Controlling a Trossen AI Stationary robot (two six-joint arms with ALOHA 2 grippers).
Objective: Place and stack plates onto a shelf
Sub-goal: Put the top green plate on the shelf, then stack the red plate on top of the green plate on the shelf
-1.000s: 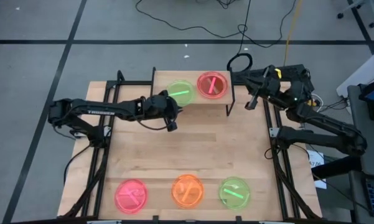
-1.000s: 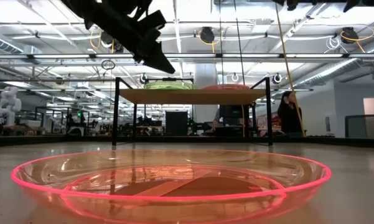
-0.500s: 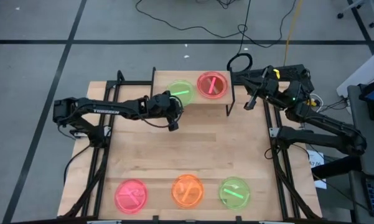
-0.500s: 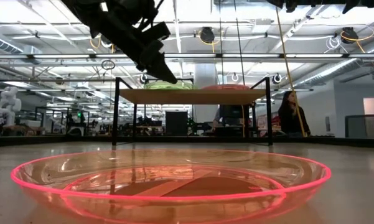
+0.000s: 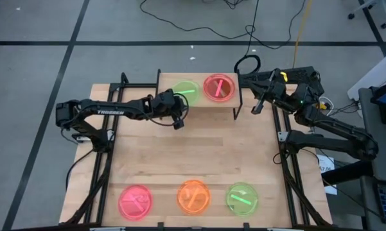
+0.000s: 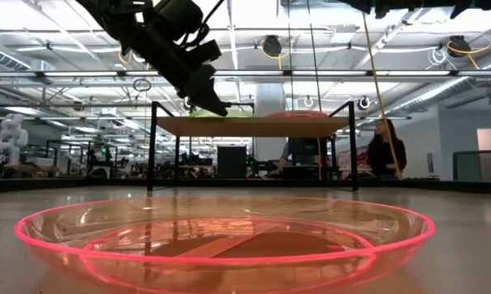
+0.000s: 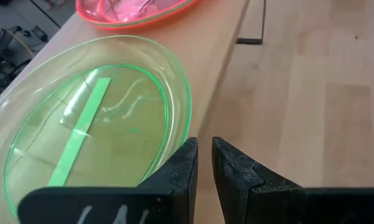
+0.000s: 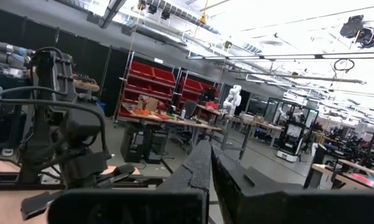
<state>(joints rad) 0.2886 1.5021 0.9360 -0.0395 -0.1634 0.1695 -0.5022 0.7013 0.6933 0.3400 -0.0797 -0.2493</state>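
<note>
While left gripper (image 5: 178,122) hangs at the shelf (image 5: 225,109) edge, fingers slightly parted, gripping nothing: two plates up there, green (image 5: 185,94) and pink-red (image 5: 218,88); three near, pink (image 5: 135,200), orange (image 5: 193,196), green (image 5: 242,198). Right gripper (image 5: 259,104) clenched, far right.

Shelf: small raised light-wood shelf (image 5: 199,102) carries a translucent green plate (image 5: 185,93) beside a pink-red plate (image 5: 218,88).
Bench: wooden bench (image 5: 199,154) carries pink-red (image 5: 135,200), orange (image 5: 193,196) and green (image 5: 242,198) plates.

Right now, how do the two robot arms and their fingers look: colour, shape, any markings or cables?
Both arms are black and slim. The left arm carries white lettering along its link. The right arm shows a yellow spot, a green light and a looped black cable. The left gripper has two dark, blocky fingers.
</note>
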